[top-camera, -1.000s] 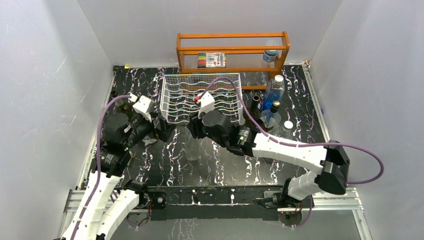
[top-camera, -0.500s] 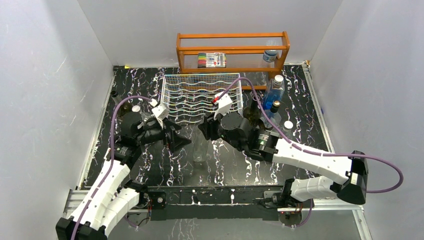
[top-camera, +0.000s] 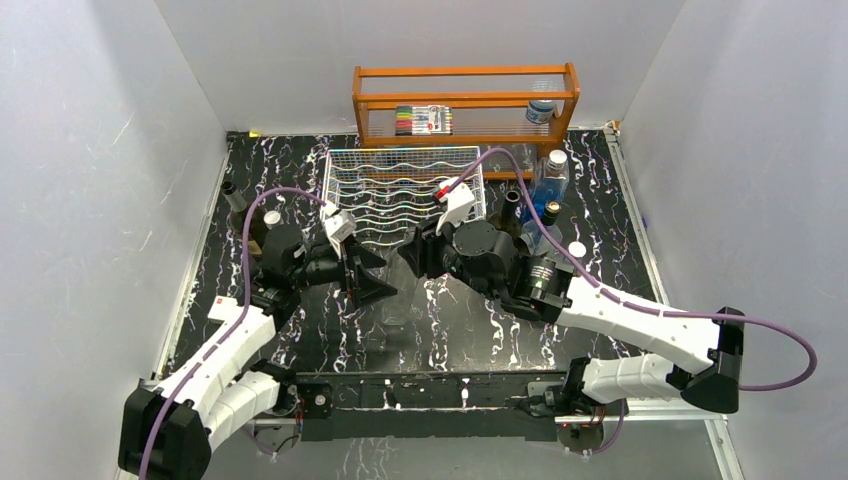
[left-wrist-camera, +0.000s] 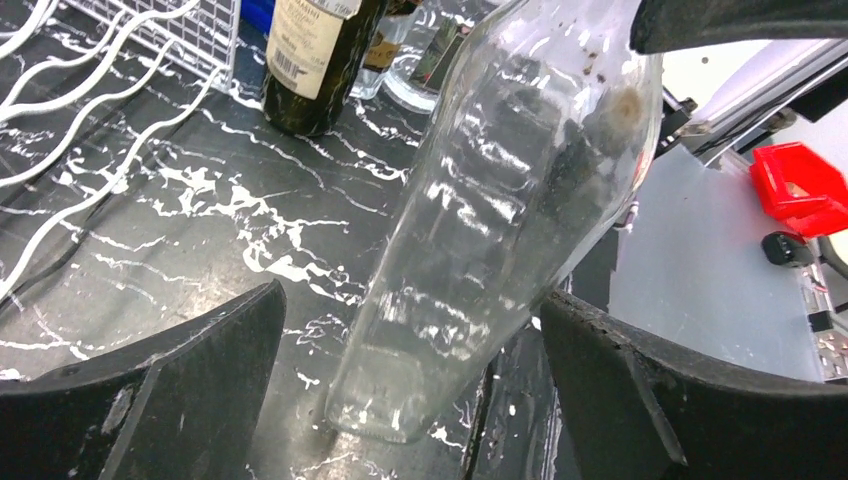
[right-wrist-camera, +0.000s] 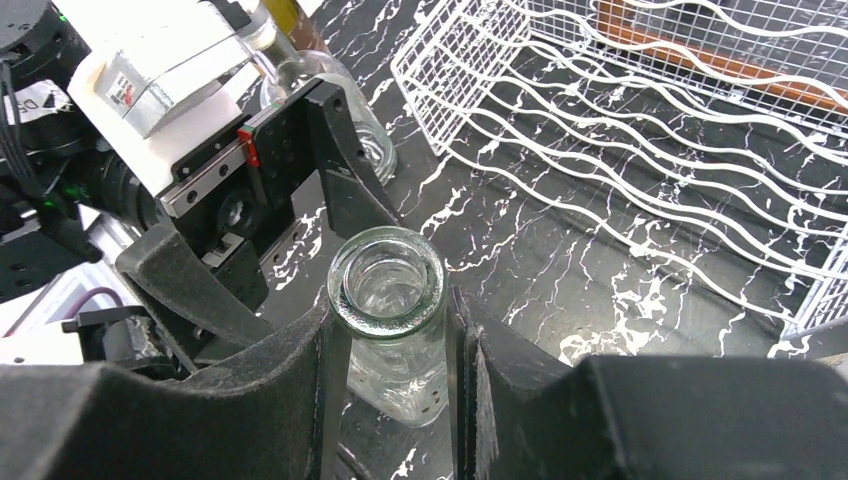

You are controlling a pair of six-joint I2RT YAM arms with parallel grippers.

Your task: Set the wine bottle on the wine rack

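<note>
readable text: none | dark bottle label [left-wrist-camera: 305, 35]: print and barcode, illegible

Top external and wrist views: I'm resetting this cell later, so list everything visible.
wine bottle: one, clear glass, held tilted above mid-table
wine rack: one, white wire, behind it
wooden shelf: one, orange, back wall
marker pack: one, multicoloured, on shelf
blue bottle: one, white-capped, right of rack
dark bottle: one, labelled, right of rack
other bottles: several, partly hidden, both sides
table: one, black marbled
left gripper: one, black, open around the bottle
right gripper: one, black, shut on its neck

Left fingers [left-wrist-camera: 180, 400] wide, right fingers [right-wrist-camera: 250, 400] tight.
</note>
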